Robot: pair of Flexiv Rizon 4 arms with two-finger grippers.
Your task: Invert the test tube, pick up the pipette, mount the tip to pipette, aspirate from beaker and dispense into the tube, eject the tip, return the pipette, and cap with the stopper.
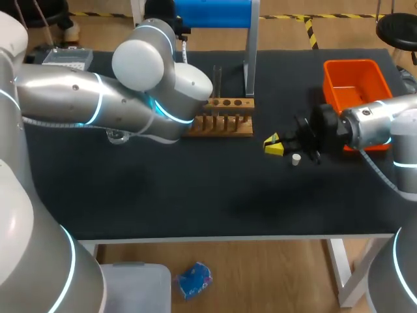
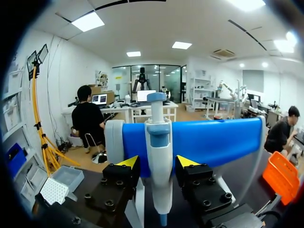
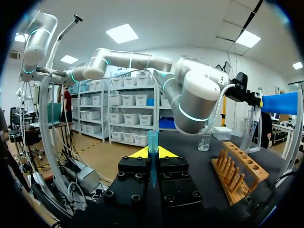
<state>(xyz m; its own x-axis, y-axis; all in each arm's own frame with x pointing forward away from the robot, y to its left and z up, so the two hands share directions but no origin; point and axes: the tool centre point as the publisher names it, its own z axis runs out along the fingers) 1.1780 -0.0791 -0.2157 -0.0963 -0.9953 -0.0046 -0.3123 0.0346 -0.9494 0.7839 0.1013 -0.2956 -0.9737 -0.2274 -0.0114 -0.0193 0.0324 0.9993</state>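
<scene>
Pipette [image 2: 158,137] is seen hung on the blue stand [image 2: 213,142] at the back of the desk [image 1: 195,195], framed by the left hand [image 2: 158,162], whose fingers are spread wide on either side and are not touching it. It is judged rigid, light and smooth, and best gripped squarely on the thick body below the plunger. The thin pipette tip is clamped in the closed right hand [image 3: 152,153], with the white stopper [image 1: 296,158] just beside.
</scene>
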